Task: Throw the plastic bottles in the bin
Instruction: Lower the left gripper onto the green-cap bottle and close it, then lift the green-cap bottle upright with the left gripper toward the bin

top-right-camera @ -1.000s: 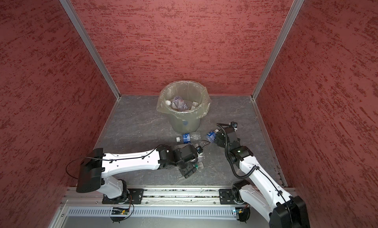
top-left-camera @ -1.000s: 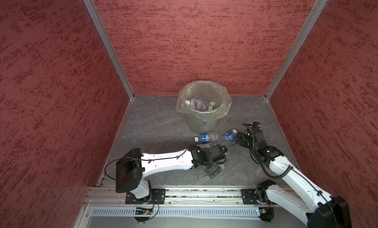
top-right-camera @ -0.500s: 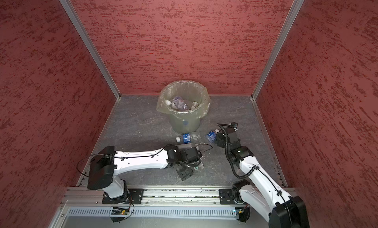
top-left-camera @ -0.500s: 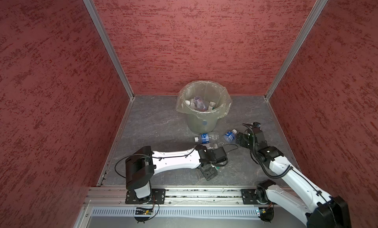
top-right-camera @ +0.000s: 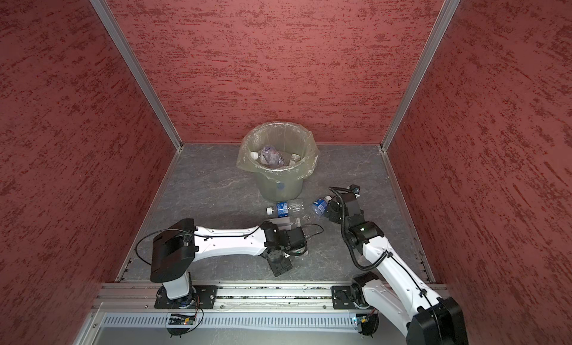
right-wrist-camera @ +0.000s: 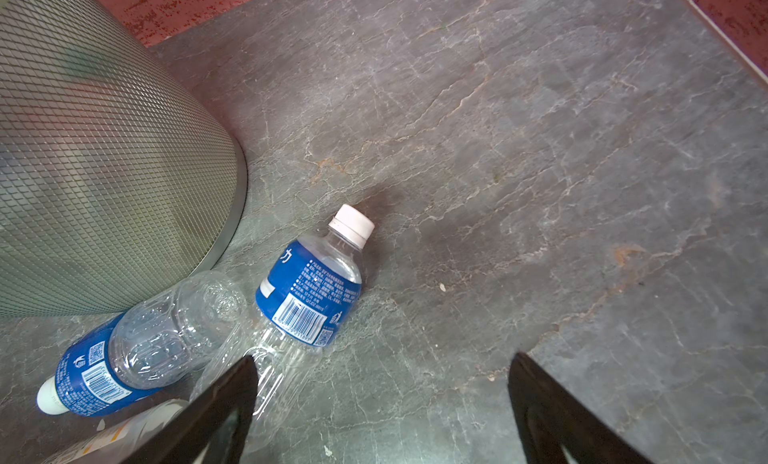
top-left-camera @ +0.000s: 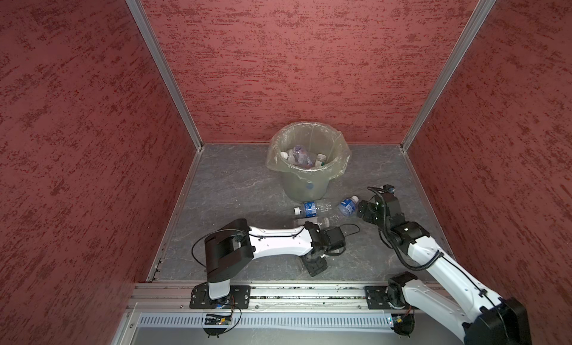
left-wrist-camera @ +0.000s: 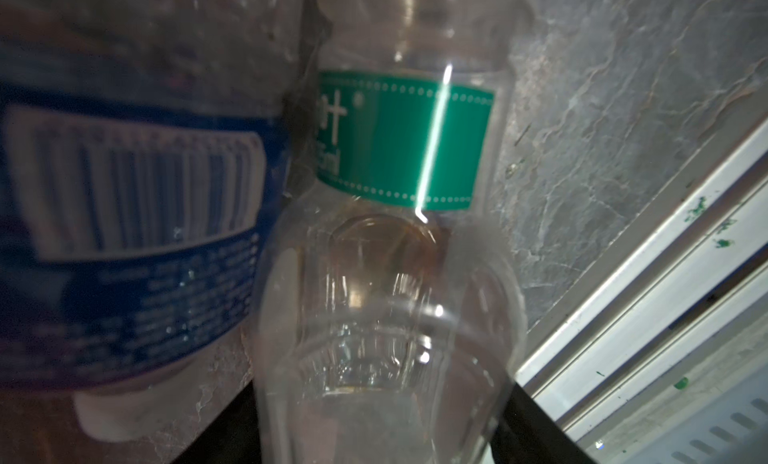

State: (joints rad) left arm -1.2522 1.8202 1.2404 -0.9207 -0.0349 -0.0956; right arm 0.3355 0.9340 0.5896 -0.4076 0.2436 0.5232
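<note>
The bin, lined with a clear bag, stands at the back and holds several plastic bottles. Three bottles lie on the floor before it. A blue-labelled one has a clear one beside it, and another blue-labelled one lies further right. In the left wrist view my left gripper has its jaws against both sides of the clear bottle, which bears a green label. Both top views hide these jaws under the wrist. My right gripper is open, one finger over a blue-labelled bottle.
Red walls close the floor in on three sides. A metal rail runs along the front, close to the left arm. A black cable loops off the left wrist. The bin's mesh wall stands just beyond the bottles.
The left arm's elbow has swung to the right and its jaws have drawn in around the clear bottle. The right arm and the blue-labelled bottles have not moved.
</note>
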